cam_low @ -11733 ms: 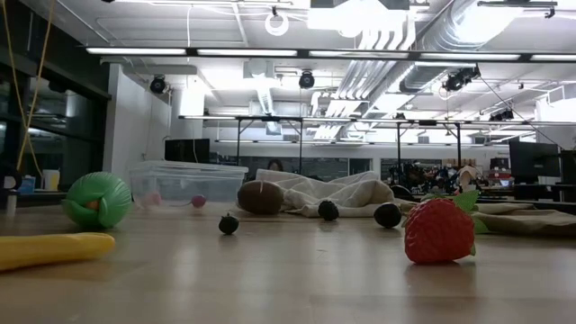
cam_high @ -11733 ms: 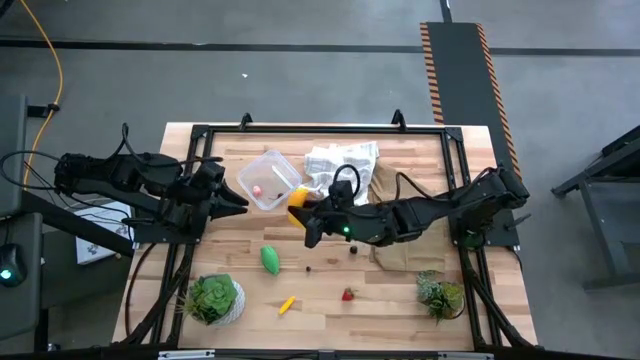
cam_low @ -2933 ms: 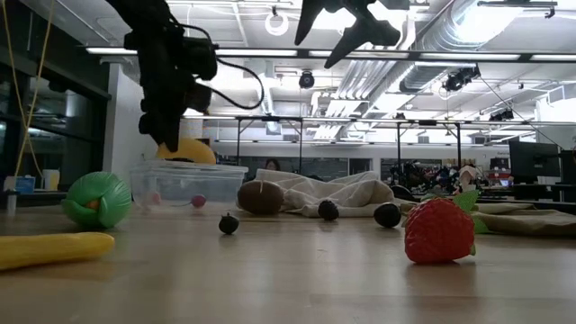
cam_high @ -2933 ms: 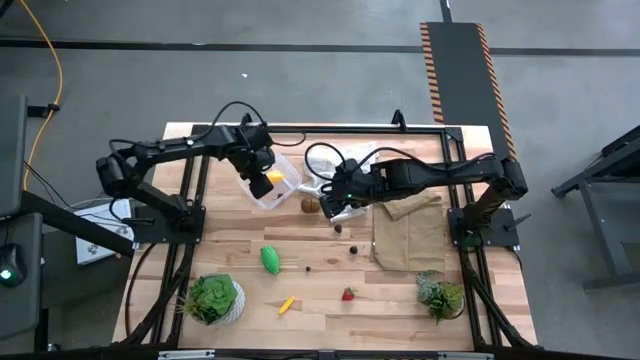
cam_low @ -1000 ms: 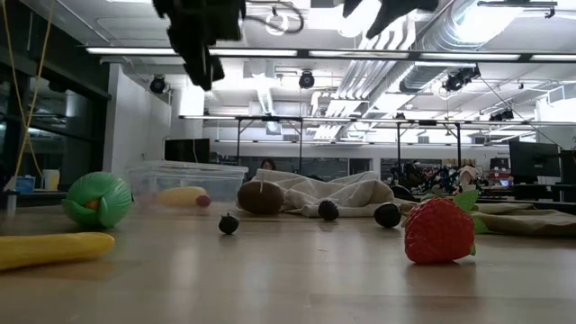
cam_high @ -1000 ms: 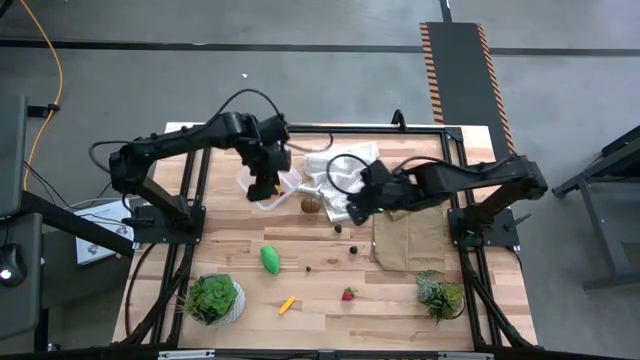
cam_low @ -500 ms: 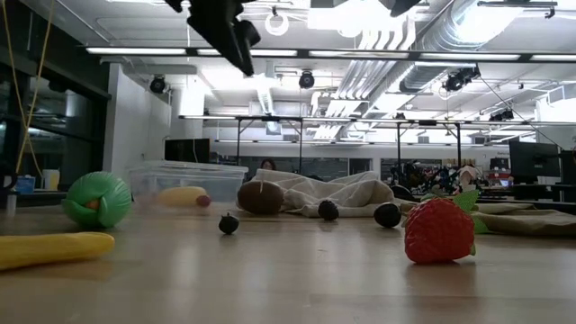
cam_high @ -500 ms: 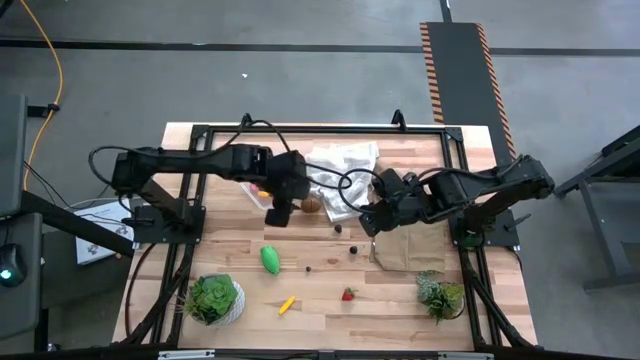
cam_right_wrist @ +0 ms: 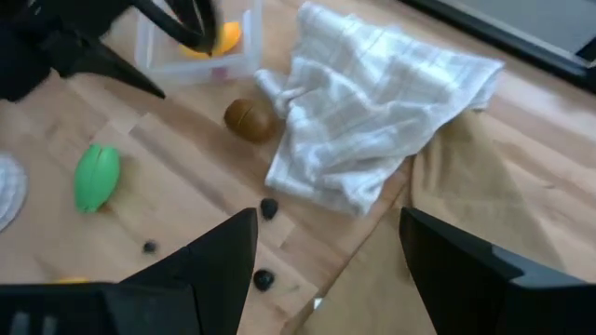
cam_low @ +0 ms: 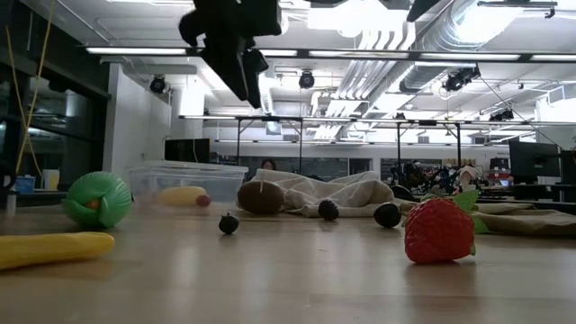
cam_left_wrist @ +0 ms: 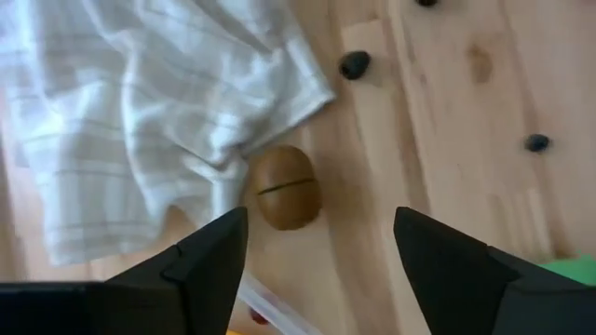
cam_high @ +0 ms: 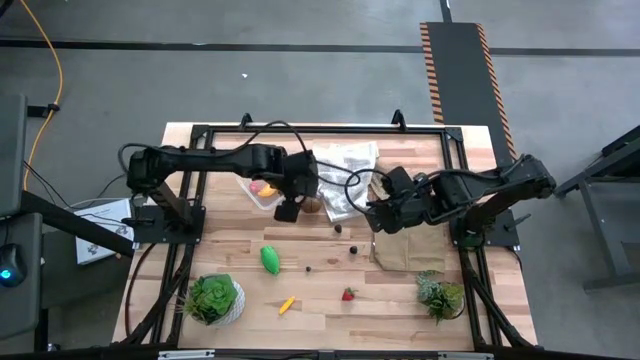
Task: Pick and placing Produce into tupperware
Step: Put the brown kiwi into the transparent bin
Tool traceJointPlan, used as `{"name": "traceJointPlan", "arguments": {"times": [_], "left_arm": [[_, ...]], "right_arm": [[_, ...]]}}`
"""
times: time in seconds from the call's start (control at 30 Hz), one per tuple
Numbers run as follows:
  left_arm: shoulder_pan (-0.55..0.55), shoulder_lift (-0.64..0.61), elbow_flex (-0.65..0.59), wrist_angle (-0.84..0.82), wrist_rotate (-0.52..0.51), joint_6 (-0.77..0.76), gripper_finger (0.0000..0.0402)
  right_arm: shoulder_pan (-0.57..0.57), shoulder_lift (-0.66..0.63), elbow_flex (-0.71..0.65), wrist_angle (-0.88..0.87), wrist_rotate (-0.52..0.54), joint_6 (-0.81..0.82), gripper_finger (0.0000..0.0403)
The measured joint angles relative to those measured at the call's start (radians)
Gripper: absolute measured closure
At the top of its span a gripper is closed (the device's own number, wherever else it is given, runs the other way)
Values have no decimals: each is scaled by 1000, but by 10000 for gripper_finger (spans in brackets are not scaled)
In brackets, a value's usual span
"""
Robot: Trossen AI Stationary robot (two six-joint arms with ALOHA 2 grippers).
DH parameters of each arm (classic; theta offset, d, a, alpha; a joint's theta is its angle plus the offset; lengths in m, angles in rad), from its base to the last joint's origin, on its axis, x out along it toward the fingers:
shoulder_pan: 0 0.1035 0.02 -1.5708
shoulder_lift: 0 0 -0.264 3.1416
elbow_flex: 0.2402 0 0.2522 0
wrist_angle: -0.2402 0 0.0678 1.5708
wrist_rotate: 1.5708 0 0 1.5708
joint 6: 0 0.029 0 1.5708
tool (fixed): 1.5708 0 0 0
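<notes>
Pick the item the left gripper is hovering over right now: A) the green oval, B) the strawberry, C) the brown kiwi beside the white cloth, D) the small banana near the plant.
C: the left wrist view frames the kiwi between the open jaws of the left gripper, at the edge of the cloth.

Tupperware [cam_high: 262,190] in high view half hidden under left arm; contents only yellow and red specks. Left wrist view cuts tupperware rim at frame bottom. Dark berries [cam_high: 353,251] too small to identify. Right gripper [cam_low: 423,7] cropped by low view's top edge.
</notes>
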Motion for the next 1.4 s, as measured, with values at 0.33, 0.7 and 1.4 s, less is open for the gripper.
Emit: {"name": "traceJointPlan", "arguments": {"times": [0.33, 0.7, 1.4], "left_arm": [[92, 61, 0, -1, 72, -28, 182], [89, 82, 0, 107, 91, -64, 167], [90, 294, 134, 20, 83, -99, 162]], "right_arm": [[0, -45, 0, -74, 39, 34, 148], [33, -116, 0, -162, 73, 93, 148], [34, -124, 0, -187, 80, 100, 148]]}}
